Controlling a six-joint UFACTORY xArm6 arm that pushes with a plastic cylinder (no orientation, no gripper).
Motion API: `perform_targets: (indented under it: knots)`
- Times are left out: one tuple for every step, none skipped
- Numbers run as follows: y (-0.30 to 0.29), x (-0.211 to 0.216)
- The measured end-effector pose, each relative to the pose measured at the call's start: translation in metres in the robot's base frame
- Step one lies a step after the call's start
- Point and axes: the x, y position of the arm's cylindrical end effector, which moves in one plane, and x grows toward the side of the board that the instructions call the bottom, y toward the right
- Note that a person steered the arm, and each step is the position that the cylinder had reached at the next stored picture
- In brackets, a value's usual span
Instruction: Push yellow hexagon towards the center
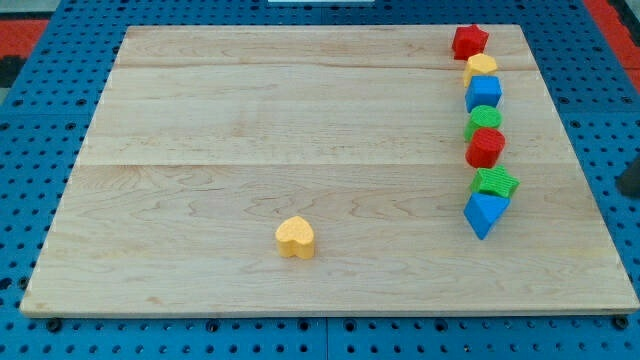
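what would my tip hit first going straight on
My tip is not clearly visible, only a dark shape at the view's right edge. Heading left from there, likely the lower green block first.

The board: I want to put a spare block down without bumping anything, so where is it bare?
The wooden board is bare across its whole left and centre, apart from one yellow block near the view's bottom. It is crowded along the view's right, where a column runs from the red block down to the blue block. My tip is out of view.
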Motion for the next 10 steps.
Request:
perform_targets:
  knots:
    - [0.0,-0.091]
    - [0.0,-0.163]
    - [-0.026,-0.188]
    - [-0.067,-0.19]
    - [-0.12,-0.183]
    - [-0.131,-0.18]
    - [-0.113,-0.172]
    - [-0.155,-0.173]
    - [-0.233,-0.187]
    - [-0.272,-0.168]
